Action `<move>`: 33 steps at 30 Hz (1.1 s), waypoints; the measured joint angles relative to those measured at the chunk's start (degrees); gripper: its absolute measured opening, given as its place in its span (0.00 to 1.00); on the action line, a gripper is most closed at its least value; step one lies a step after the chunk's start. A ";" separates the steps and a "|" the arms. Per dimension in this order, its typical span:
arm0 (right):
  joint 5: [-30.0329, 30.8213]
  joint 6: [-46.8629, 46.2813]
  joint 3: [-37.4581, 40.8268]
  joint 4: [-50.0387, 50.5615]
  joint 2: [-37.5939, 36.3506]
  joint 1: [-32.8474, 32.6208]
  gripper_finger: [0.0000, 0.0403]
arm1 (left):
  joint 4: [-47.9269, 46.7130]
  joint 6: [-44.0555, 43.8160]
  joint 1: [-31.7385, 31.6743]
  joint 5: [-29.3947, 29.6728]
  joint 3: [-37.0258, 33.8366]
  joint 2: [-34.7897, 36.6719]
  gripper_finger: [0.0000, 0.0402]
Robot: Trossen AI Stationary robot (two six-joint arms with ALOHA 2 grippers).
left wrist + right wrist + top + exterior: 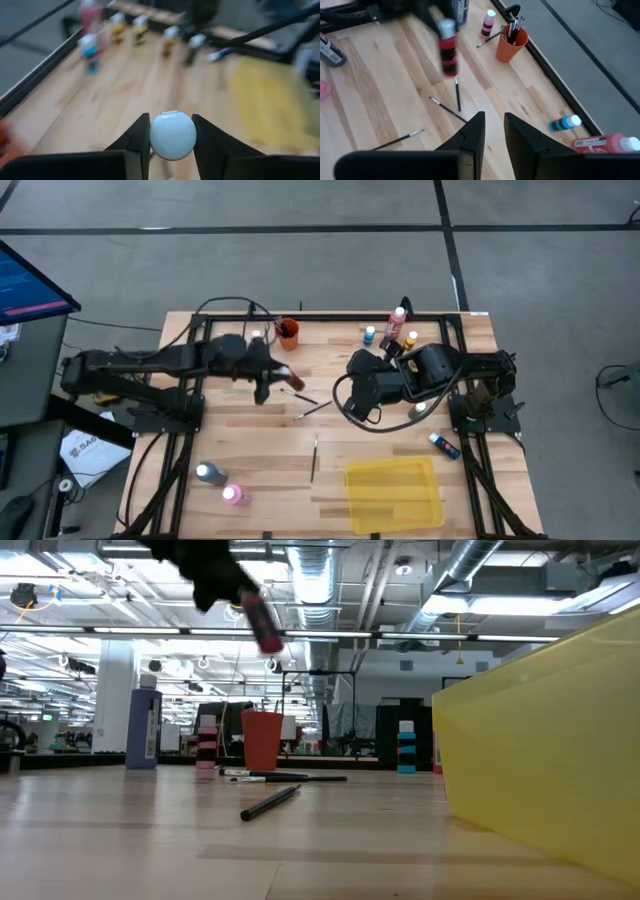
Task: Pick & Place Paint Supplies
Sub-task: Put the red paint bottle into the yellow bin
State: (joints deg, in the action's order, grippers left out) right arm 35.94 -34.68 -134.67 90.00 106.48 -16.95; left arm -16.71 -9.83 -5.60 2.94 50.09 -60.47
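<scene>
Red paint bottle (448,50) is held by its white cap between the left fingers (137,137), lifted above the surface (260,470) near the orange cup (288,332); carriage and placement are judged outstanding, right fingers (475,132) narrow, empty.

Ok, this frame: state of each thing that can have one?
left gripper: shut on the red bottle, raised off the table
red bottle: held, tilted, white cap on
right gripper: empty, fingers slightly apart, above the table
orange cup: upright, brushes in it
yellow tray: flat on the table, empty
loose brushes: lying on the table
</scene>
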 joint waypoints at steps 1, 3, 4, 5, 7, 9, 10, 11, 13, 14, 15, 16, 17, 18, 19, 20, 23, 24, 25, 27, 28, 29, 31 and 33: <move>0.04 0.34 0.00 0.02 -0.28 0.00 0.17 | 1.23 -0.47 2.20 1.27 0.67 -0.48 0.23; -0.15 0.80 0.04 0.02 -1.56 -0.25 0.17 | 3.30 -1.12 5.90 4.71 1.76 -1.93 0.23; -0.16 0.81 0.03 0.00 -2.30 -0.43 0.17 | 5.00 -1.18 7.33 6.16 2.33 -3.06 0.23; -0.18 0.79 0.00 0.02 -3.15 -0.69 0.17 | 6.42 -1.19 8.57 7.27 2.90 -4.34 0.23; -0.26 0.77 -0.02 0.00 -4.75 -1.12 0.17 | 8.35 -1.32 10.18 8.27 4.22 -7.43 0.23; -0.31 0.78 -0.01 0.01 -6.21 -1.77 0.17 | 10.02 -1.81 11.35 8.23 6.20 -11.68 0.23; -0.31 0.77 0.00 0.01 -6.90 -1.99 0.17 | 9.96 -1.90 11.73 8.18 7.38 -13.81 0.23; -0.28 0.77 -0.02 0.00 -7.64 -2.20 0.17 | 9.82 -1.84 12.17 8.20 9.05 -16.24 0.23; -0.26 0.78 -0.02 0.02 -9.08 -2.94 0.17 | 10.46 -0.95 12.65 8.17 12.97 -20.81 0.23; -0.28 0.87 -0.02 0.02 -9.67 -3.19 0.17 | 10.46 -0.38 12.71 8.07 15.28 -23.10 0.23; -0.29 1.35 -0.02 0.00 -10.32 -3.42 0.17 | 10.80 0.34 12.76 7.51 17.75 -25.51 0.23; -0.33 1.66 -0.02 0.02 -10.94 -3.84 0.17 | 11.04 0.68 12.76 6.86 19.94 -27.64 0.23; -0.31 1.65 -0.02 0.01 -11.39 -4.20 0.17 | 10.74 0.83 12.76 6.38 22.21 -29.99 0.23; -0.31 1.65 -0.05 0.00 -11.89 -4.46 0.17 | 10.66 0.88 12.75 5.96 24.47 -32.17 0.23; -0.32 1.65 -0.04 0.02 -12.39 -4.64 0.17 | 10.60 1.21 12.65 5.46 26.52 -34.24 0.23; -0.30 1.45 -0.04 0.02 -12.75 -4.95 0.17 | 10.62 2.00 12.65 4.79 28.44 -36.08 0.23; 0.04 -0.02 -0.06 0.02 -13.42 -5.62 0.17 | 10.78 3.86 12.80 3.56 33.38 -40.62 0.23; 0.04 -0.54 -0.04 0.02 -13.50 -5.86 0.17 | 10.48 3.91 12.87 2.69 34.64 -41.84 0.23; 0.05 -1.06 -0.06 0.00 -13.52 -5.99 0.17 | 10.49 3.96 12.94 1.72 35.80 -42.98 0.23; 0.06 -1.61 -0.07 0.02 -13.52 -6.37 0.17 | 10.61 4.00 13.28 -0.15 37.37 -45.05 0.23; 0.07 -1.84 -0.06 0.00 -13.52 -6.57 0.17 | 10.81 4.09 13.55 -0.93 38.13 -46.04 0.23; 0.04 -2.04 -0.04 0.02 -13.52 -6.73 0.17 | 10.97 4.61 13.86 -1.48 38.76 -47.04 0.23; 0.08 -2.90 -0.07 0.02 -13.20 -6.68 0.17 | 11.86 5.67 14.50 -2.04 39.52 -48.69 0.23; 0.07 -3.72 -0.05 0.00 -12.77 -6.64 0.17 | 14.17 6.44 14.99 -2.89 40.25 -50.62 0.23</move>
State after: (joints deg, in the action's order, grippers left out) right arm 36.01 -38.40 -134.72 90.00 93.71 -23.59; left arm -2.54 -3.39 9.39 0.05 90.35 -111.09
